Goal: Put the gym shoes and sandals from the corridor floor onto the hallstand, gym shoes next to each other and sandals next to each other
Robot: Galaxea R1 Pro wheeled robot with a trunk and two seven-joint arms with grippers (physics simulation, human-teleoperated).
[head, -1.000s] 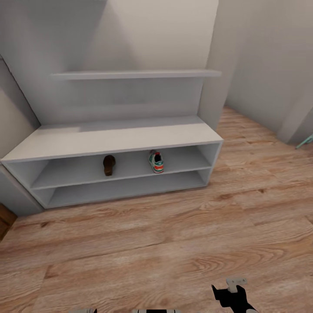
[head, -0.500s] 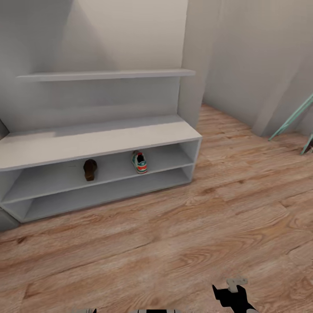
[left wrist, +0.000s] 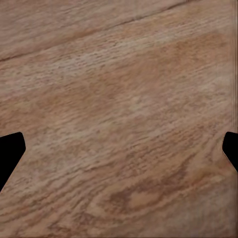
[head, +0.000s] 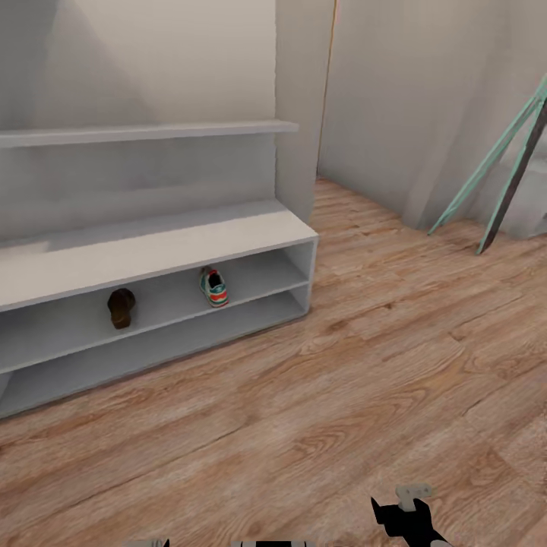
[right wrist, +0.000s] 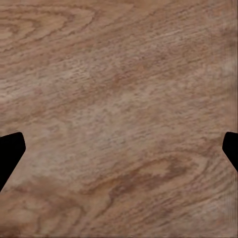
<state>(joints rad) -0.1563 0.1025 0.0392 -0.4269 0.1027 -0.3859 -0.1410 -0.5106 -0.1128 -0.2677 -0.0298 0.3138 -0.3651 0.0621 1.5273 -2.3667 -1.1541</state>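
Observation:
The pale-grey hallstand (head: 152, 247) stands against the wall at the left of the head view. On its upper shelf row rest one gym shoe (head: 214, 287) with teal and red-orange accents and, apart to its left, one dark-brown sandal (head: 121, 307). The other shoe and sandal are out of view. My left gripper (left wrist: 119, 148) is open over bare wood floor, its black fingertips (left wrist: 10, 151) wide apart. My right gripper (right wrist: 119, 148) is open too, with nothing but floor between its fingertips (right wrist: 10, 151). Part of the right arm (head: 403, 515) shows at the head view's lower edge.
Light wood-plank floor (head: 365, 365) spreads in front of and right of the rack. A floating shelf (head: 144, 133) hangs above the bench top. Mint-green slanted legs (head: 494, 163) of some stand lean at the far right, by a grey wall corner (head: 300, 114).
The whole head view has swung to the right, so the rack has slid leftward in the picture and the mint legs have come in. The shoe and sandal stay on the shelf.

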